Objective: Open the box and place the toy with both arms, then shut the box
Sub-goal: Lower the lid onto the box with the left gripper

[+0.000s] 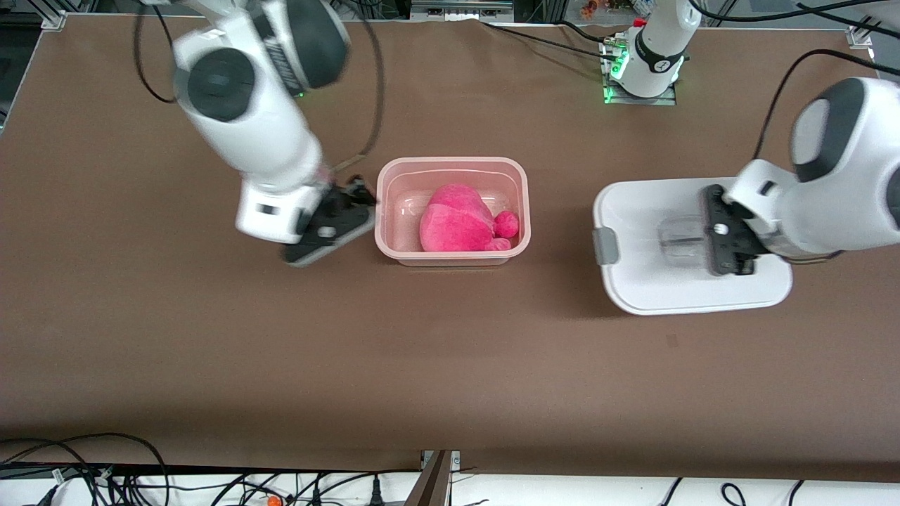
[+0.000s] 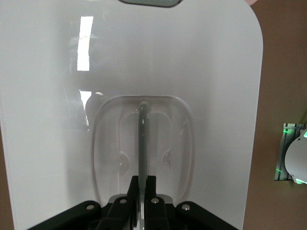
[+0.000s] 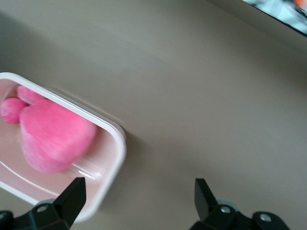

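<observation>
Pink tub (image 3: 112, 158) open on brown table (image 3: 206, 96), hot-pink plush toy (image 3: 53, 136) lying inside it, right gripper (image 3: 139, 194) fingers spread wide, one fingertip (image 3: 74, 191) over tub rim, other fingertip (image 3: 201, 191) over bare table

Even bright overhead light, soft shadows on the table (image 1: 450, 365), window glare on the lid (image 2: 86, 43), right arm (image 1: 246, 105) motion-blurred

One open pink box (image 1: 452, 211) sits just beside the right gripper (image 1: 346, 211). One pink toy (image 1: 460, 219) lies in it. One white lid (image 1: 654, 281), with one grey clip (image 1: 605, 246) showing, sits under the left gripper (image 1: 710, 229). Two arms.
</observation>
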Action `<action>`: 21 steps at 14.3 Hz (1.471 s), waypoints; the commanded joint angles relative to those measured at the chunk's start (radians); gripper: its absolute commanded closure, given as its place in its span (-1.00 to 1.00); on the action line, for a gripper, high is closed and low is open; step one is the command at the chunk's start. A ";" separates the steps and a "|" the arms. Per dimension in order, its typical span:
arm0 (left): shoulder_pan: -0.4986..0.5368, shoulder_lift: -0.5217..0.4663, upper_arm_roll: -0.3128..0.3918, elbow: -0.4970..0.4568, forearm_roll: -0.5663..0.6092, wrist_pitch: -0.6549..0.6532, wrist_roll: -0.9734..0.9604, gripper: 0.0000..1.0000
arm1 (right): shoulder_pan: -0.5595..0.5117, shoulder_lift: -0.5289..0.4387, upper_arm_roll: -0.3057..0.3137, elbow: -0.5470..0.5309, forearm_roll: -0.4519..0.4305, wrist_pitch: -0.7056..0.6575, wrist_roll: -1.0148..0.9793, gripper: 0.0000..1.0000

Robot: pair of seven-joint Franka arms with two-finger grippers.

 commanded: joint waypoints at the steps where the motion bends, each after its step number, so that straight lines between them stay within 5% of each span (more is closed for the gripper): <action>1: -0.127 0.025 0.007 0.019 -0.013 0.041 -0.051 1.00 | 0.005 -0.178 -0.105 -0.181 0.049 -0.042 0.003 -1.00; 6: -0.362 0.106 0.007 0.021 -0.095 0.142 -0.315 1.00 | -0.007 -0.336 -0.225 -0.293 0.043 -0.153 -0.002 -1.00; 13: -0.568 0.199 0.012 0.024 -0.094 0.285 -0.538 1.00 | -0.374 -0.351 -0.005 -0.327 0.005 -0.162 -0.056 -1.00; 21: -0.590 0.232 0.015 0.024 -0.093 0.322 -0.607 1.00 | -0.357 -0.321 0.010 -0.284 -0.047 -0.149 0.072 -1.00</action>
